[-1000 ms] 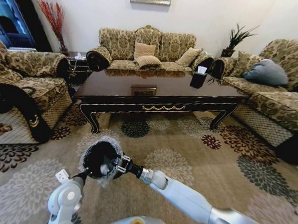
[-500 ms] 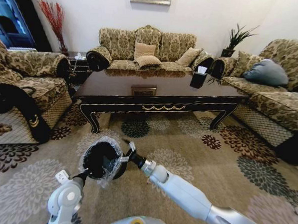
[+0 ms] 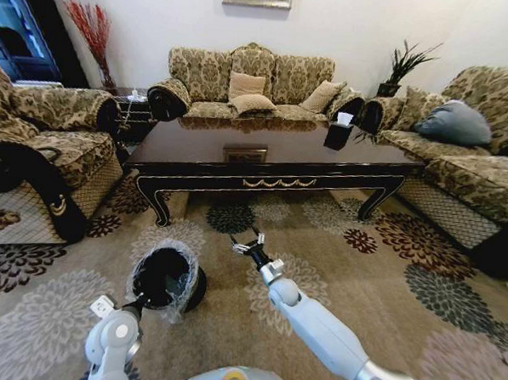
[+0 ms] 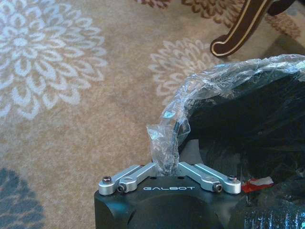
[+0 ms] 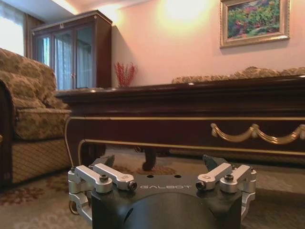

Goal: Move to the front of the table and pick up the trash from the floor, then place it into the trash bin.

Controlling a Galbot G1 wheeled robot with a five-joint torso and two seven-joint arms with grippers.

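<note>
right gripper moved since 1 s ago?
Yes. The right gripper has left the mouth of the trash bin and swung right and forward, toward the table. It now hangs open over the carpet.

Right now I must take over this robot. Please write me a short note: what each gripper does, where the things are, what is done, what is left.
Left gripper: shut on the bag rim of the trash bin, low in front of the robot.
Right gripper: open, holding nothing, above the carpet between bin and table.
Done: the robot faces the table's front; a red piece, likely trash, lies inside the bin.
Left: I cannot tell whether more trash is on the floor; check.
</note>
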